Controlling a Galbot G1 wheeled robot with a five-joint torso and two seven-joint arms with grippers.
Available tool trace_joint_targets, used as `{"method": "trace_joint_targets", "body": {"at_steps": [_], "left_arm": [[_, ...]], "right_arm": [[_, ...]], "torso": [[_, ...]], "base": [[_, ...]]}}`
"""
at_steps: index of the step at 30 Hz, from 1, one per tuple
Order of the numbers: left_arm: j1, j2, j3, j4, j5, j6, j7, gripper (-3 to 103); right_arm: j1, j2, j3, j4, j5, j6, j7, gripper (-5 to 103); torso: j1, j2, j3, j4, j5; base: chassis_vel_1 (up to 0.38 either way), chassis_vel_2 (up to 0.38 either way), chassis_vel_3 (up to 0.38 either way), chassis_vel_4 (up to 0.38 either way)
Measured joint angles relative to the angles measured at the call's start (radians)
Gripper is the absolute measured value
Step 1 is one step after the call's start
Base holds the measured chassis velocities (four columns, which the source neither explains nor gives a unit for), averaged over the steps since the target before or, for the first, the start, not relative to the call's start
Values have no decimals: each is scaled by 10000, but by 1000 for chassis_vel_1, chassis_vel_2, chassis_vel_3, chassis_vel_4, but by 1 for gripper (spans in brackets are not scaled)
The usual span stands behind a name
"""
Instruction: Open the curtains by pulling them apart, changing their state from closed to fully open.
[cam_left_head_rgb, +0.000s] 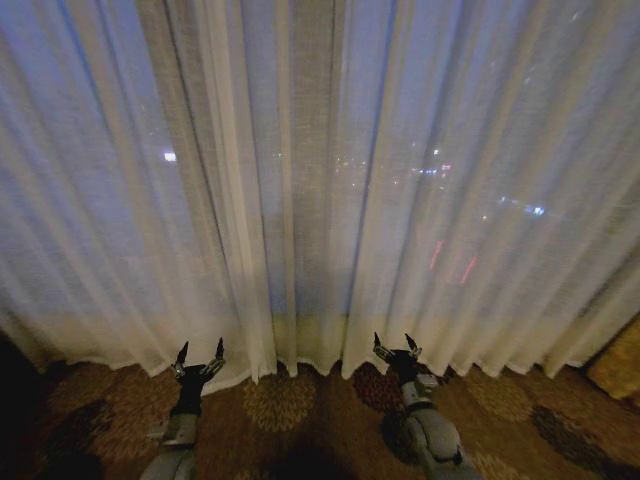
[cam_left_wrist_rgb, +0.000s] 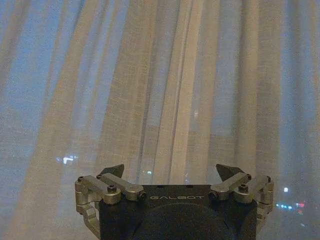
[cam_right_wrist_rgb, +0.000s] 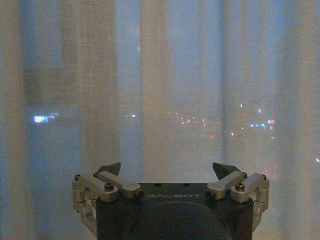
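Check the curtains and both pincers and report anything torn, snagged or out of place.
Nothing stands out. The curtains hang closed in even pleats, hem at the carpet. The left pincer and right pincer are open near the hem, holding nothing.

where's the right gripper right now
In the head view the right gripper is low and right of centre, open and empty, just in front of the hem of the closed curtains, above the patterned carpet. The left gripper sits level with it.
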Motion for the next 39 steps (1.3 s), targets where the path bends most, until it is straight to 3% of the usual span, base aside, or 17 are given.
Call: {"method": "trace_joint_targets", "body": {"at_steps": [9, 24, 39], "left_arm": [[-3, 0, -1, 0, 0, 0, 0, 100], [4, 0, -1, 0, 0, 0, 0, 100], [-4, 0, -1, 0, 0, 0, 0, 100]], "right_arm": [[90, 51, -64, -59, 28, 235, -105, 100], [331, 208, -181, -463, -78, 327, -140, 100], [687, 110, -222, -790, -491, 706, 60, 100]], "torso": [[15, -6, 6, 0, -2], [-10, 6, 0, 3, -1], [17, -8, 7, 0, -2]], "base": [[-227, 264, 238, -241], [-22, 16, 6, -10], [-127, 135, 127, -139]]}}
